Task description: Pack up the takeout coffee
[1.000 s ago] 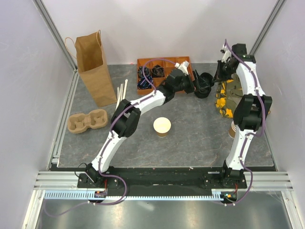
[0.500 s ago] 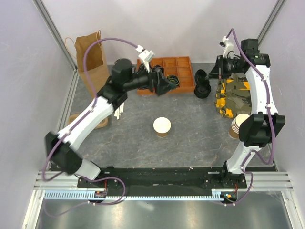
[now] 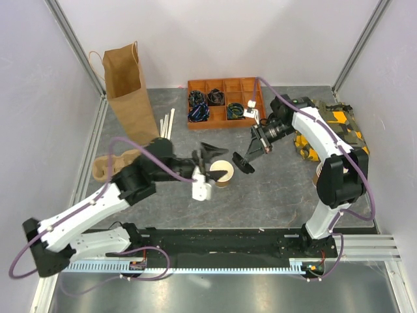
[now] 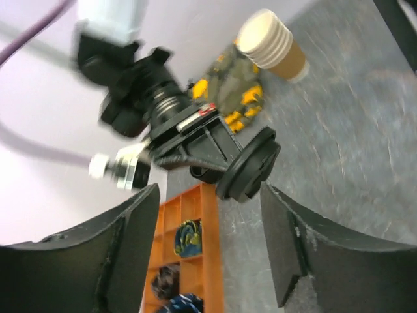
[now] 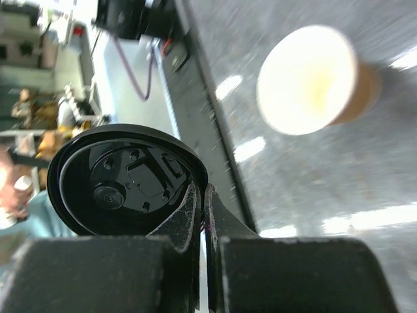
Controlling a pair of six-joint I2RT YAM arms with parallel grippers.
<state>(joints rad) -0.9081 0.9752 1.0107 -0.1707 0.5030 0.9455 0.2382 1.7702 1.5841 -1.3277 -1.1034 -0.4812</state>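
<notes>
Standing upright near the middle of the bench (image 3: 273,189), the tan paper cup (image 3: 221,173) is seen with its white inside uncovered. The black lid (image 3: 244,163) is not fitted on it. The lid is pinched by its rim in the right tool (image 3: 253,154), whose jaws are closed tight on the plastic. It is held tilted just to the right of the cup, clear of the cup's mouth.

From the right wrist, the lid's underside (image 5: 124,182) is shown close to the camera, with the open cup (image 5: 313,81) beyond it.

The left tool (image 3: 210,162) is placed at the cup's left side, and its jaws are spread wide with nothing gripped between them. No finger touches the cup. From the left wrist, the right tool and its lid are framed between the two parted fingers (image 4: 124,241).

A stack of nested cups (image 3: 319,175) is set at the right edge of the bench, beside a camouflage bag (image 3: 332,127). An orange tray (image 3: 225,101) and a brown paper bag (image 3: 124,85) are kept at the far side.
</notes>
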